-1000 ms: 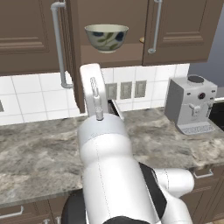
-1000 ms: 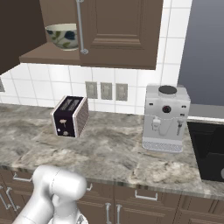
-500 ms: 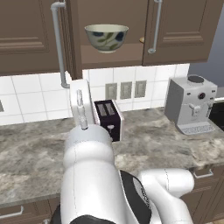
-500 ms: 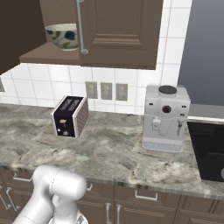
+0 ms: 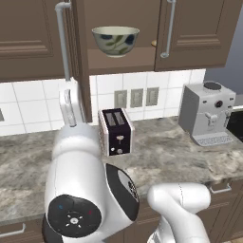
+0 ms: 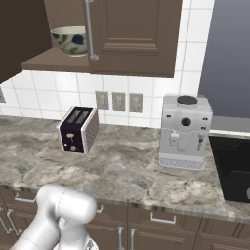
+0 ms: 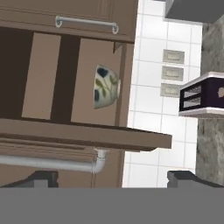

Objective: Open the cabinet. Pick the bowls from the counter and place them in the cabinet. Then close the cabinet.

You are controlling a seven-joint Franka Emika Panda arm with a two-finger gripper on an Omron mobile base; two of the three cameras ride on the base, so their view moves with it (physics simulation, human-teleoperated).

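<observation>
The cabinet (image 5: 199, 33) has its left door (image 5: 80, 71) swung open and its right door (image 6: 134, 34) closed. On its shelf (image 6: 53, 63) stands a cream bowl (image 5: 115, 40) (image 6: 71, 40) (image 7: 105, 86) with blue and green leaf marks. My gripper (image 7: 114, 177) is open and holds nothing. It looks sideways at the open door's edge (image 7: 87, 136) and its silver bar handle (image 7: 52, 164), with the bowl farther off. From behind, my white hand (image 5: 69, 104) shows beside that handle (image 5: 61, 42), above the counter (image 5: 166, 156).
A dark toaster (image 5: 116, 132) (image 6: 78, 129) stands on the counter under the cabinet. A grey coffee machine (image 5: 209, 114) (image 6: 184, 132) sits to its right, and a black cooktop (image 6: 234, 171) lies beyond that. Low drawers (image 6: 146, 219) run under the counter edge.
My hand has swung left, from in front of the toaster to beside the open door's handle. The toaster is uncovered now. The jaws stayed open.
</observation>
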